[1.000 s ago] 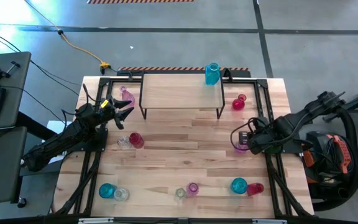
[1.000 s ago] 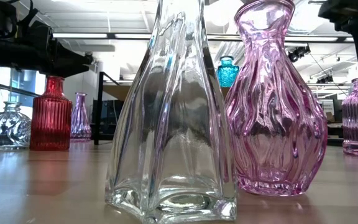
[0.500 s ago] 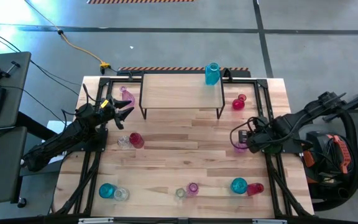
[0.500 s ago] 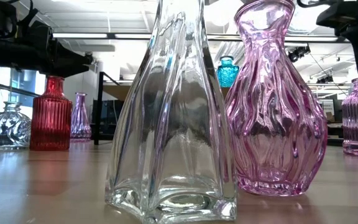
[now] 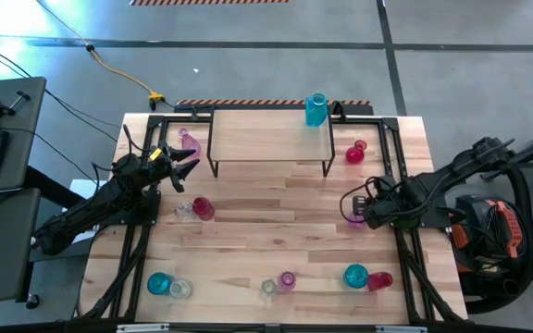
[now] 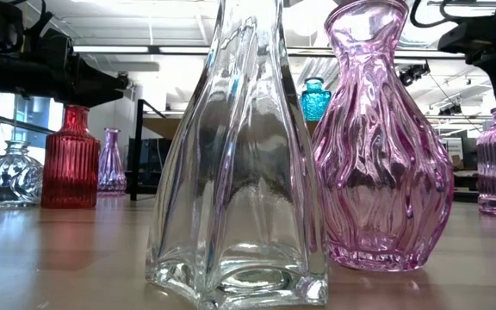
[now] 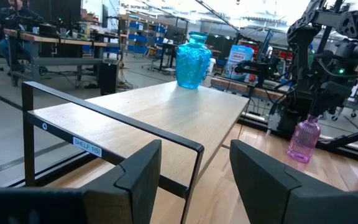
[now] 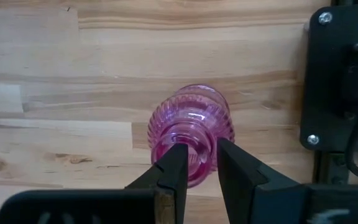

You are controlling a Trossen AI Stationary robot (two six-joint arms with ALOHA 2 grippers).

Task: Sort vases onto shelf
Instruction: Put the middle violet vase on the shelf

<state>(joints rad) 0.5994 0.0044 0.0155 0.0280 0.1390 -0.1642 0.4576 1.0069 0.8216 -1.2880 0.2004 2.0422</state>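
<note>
— Where's your right gripper (image 8: 196, 163) now?

— I have it straight above the ribbed pink-purple vase (image 8: 191, 124) near the right edge of the table (image 5: 276, 236). The fingers stand narrow over the vase's mouth, one on either side of the near rim; whether they actually pinch the glass I cannot tell. The vase stands upright on the planks.

— And the left one?

— My left gripper (image 7: 194, 171) hangs partly open with nothing between its fingers, level with the left end of the shelf (image 7: 166, 112). Ahead of it the shelf's light wood top runs off to a teal blue vase (image 7: 193, 60) at the far corner — the only one up there. A red vase (image 5: 202, 207) and a clear one (image 5: 183, 212) stand on the table just beside that gripper, a pale pink one (image 5: 187, 141) by the shelf's left legs.
</note>
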